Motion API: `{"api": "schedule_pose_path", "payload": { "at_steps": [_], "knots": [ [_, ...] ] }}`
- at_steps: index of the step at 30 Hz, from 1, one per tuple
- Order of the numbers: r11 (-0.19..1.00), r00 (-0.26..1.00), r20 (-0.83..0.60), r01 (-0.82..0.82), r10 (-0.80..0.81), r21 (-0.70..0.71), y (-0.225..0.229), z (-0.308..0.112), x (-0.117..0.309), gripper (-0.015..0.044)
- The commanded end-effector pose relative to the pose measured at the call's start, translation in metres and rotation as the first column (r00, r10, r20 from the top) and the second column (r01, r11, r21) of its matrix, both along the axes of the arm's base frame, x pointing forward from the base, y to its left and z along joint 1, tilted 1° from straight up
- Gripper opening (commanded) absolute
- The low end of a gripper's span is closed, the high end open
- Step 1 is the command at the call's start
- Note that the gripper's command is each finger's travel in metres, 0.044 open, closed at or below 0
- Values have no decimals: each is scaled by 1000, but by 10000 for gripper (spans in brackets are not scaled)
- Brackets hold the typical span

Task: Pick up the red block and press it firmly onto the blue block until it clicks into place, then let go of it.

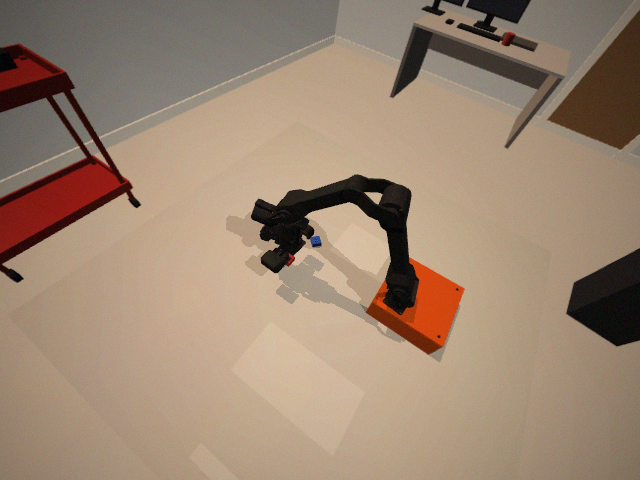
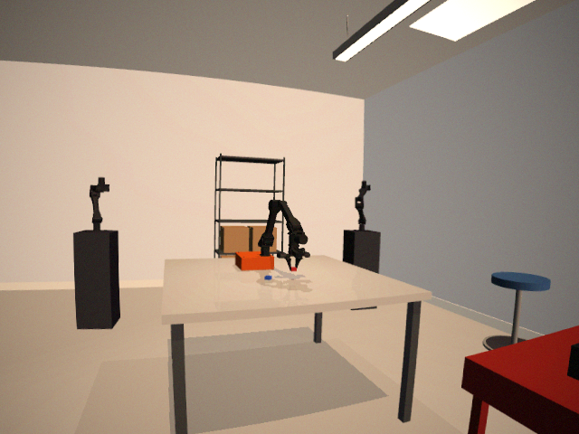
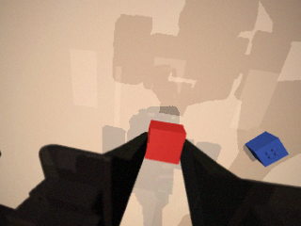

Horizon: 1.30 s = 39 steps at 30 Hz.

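Your gripper (image 1: 290, 248) (image 2: 293, 268) (image 3: 164, 138) has the red block (image 1: 291, 259) (image 2: 293, 268) (image 3: 166, 142) pinched, raised over the table (image 2: 224, 294). Blue block (image 1: 315, 241) (image 2: 268, 277) (image 3: 266, 149) sits apart, on the tabletop; orange base box (image 1: 439, 304) (image 2: 254, 261) beyond. Nothing visible stands between blocks. Red's face looks nearly square, slightly tilted in wrist view; long axis unclear.

Pale table (image 2: 210, 298), blue block (image 1: 315, 241) (image 2: 268, 277) (image 3: 267, 149), orange base (image 1: 439, 310) (image 2: 254, 262)
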State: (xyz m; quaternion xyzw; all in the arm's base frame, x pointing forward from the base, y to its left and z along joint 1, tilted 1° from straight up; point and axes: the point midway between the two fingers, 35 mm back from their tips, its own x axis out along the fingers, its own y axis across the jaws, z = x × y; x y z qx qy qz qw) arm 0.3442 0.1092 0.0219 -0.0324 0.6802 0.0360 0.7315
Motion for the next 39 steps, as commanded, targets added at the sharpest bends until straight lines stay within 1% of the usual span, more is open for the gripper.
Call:
{"api": "schedule_pose_path", "payload": {
  "at_steps": [1, 11, 14, 17, 27, 39],
  "knots": [
    [1000, 1000, -1, 8, -8, 5, 1, 18, -1, 0],
    [1000, 1000, -12, 25, -25, 1, 0, 65, -10, 0],
    [1000, 1000, -13, 28, -28, 0, 0, 72, -12, 0],
    [999, 999, -13, 41, -41, 1, -3, 71, -11, 0],
    [971, 971, -15, 239, -239, 8, -48, 52, 0, 0],
    [881, 882, -18, 472, -472, 17, -103, 30, 3, 0]
  ]
}}
